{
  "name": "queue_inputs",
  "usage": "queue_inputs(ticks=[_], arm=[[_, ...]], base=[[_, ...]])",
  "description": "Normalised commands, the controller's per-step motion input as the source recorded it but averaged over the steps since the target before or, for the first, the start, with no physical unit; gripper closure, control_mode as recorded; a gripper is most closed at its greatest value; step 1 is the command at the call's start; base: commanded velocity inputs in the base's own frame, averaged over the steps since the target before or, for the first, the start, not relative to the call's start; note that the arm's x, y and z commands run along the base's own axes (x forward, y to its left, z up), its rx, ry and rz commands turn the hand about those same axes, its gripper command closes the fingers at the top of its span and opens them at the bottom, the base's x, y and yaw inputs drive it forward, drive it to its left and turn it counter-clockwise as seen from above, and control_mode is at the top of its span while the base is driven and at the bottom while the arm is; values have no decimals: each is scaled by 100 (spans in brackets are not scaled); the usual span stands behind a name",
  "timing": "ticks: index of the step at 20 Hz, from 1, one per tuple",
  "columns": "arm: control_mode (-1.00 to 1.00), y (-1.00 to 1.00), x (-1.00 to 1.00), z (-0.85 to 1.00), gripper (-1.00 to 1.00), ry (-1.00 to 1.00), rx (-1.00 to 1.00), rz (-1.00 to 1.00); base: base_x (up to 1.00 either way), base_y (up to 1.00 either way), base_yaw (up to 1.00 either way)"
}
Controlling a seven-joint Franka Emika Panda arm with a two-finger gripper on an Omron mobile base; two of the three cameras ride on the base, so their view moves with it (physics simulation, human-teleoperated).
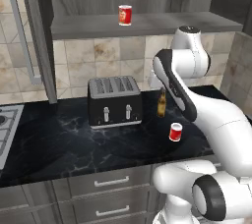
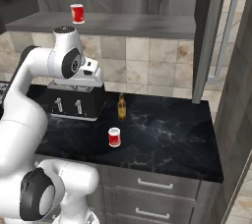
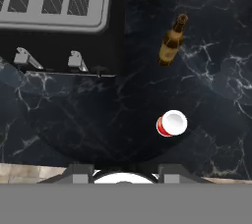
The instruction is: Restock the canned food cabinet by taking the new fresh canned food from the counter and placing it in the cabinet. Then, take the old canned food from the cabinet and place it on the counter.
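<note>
While upright on counter (image 1: 74,144), new fresh canned food (image 1: 175,131) deep-red, silver-rimmed.

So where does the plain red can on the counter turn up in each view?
Left base view: the plain red can stands right of centre on the counter, in front of the brown bottle.
Right base view: just left of centre, below the bottle.
Hand view: seen from above, right of centre.
Shared landmark: the brown bottle beside the toaster.
</note>
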Motion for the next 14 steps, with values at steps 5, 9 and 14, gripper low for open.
queue_inputs(ticks=[5,9,14], arm=[[-100,-21,-45,-10,-100,-6,8,-4],[-100,-60,-58,-50,-100,0,11,-12],[-100,-66,-17,-77,-100,4,7,-12]], base=[[0,0,0],[0,0,0],[0,0,0]])
